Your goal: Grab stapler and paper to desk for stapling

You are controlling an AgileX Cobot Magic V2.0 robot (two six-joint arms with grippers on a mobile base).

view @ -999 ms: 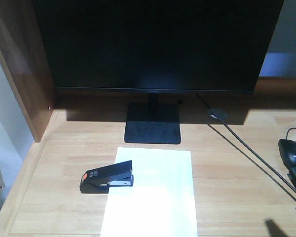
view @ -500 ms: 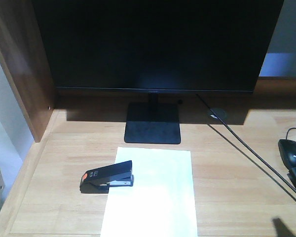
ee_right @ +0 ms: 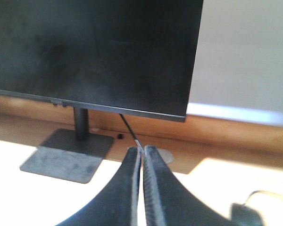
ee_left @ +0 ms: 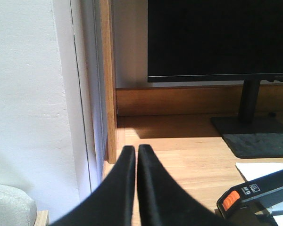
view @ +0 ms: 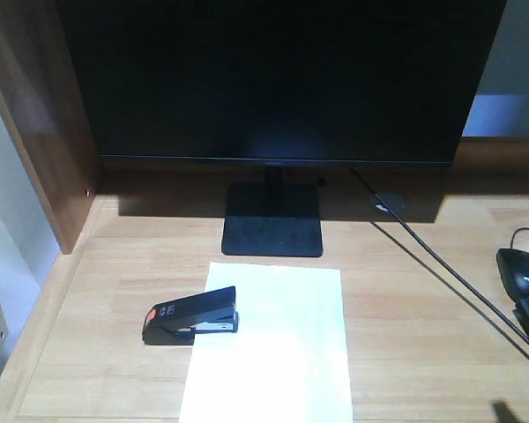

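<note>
White paper [view: 273,344] lies lower centre on the wooden desk [view: 423,300], the black stapler [view: 191,316] overlapping its left edge. Left gripper [ee_left: 136,155] and right gripper [ee_right: 142,157] fingers are pressed together, holding nothing.

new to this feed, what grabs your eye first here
A big dark monitor fills the back of the desk. In front of its stand, a white paper lies flat, with a black stapler sitting on its left edge, orange patch pointing left. A black mouse sits at the right edge.
</note>
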